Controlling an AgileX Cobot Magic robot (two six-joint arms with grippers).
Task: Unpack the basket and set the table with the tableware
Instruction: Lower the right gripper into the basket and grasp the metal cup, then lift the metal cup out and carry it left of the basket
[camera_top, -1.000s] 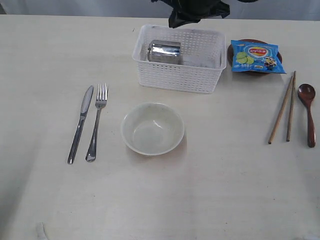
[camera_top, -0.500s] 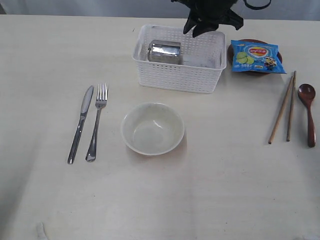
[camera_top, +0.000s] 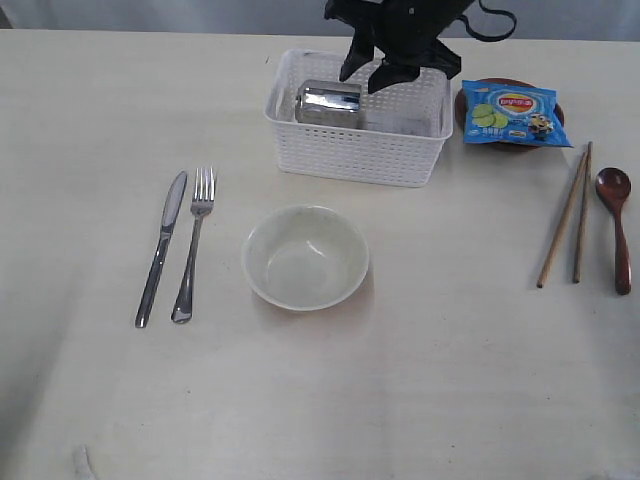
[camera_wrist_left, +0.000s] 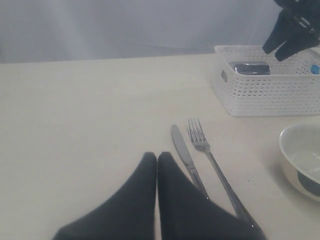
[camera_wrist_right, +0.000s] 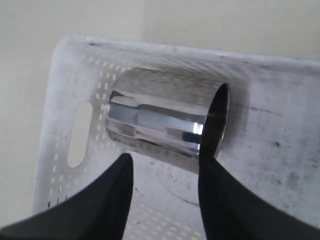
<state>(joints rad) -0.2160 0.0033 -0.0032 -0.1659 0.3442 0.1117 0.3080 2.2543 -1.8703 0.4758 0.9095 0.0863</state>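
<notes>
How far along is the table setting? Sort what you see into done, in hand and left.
Done: knife, fork, bowl, chopsticks and spoon lie out on the table; the brown plate is out too, under a snack packet. In hand: the right gripper hangs open over the steel cup, which lies on its side in the basket, not gripped. Left: lifting the cup out and placing it.

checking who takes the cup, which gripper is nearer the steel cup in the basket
Right. The right gripper hangs open just above the steel cup in the basket; the left gripper is shut, far off by the knife and fork.
</notes>
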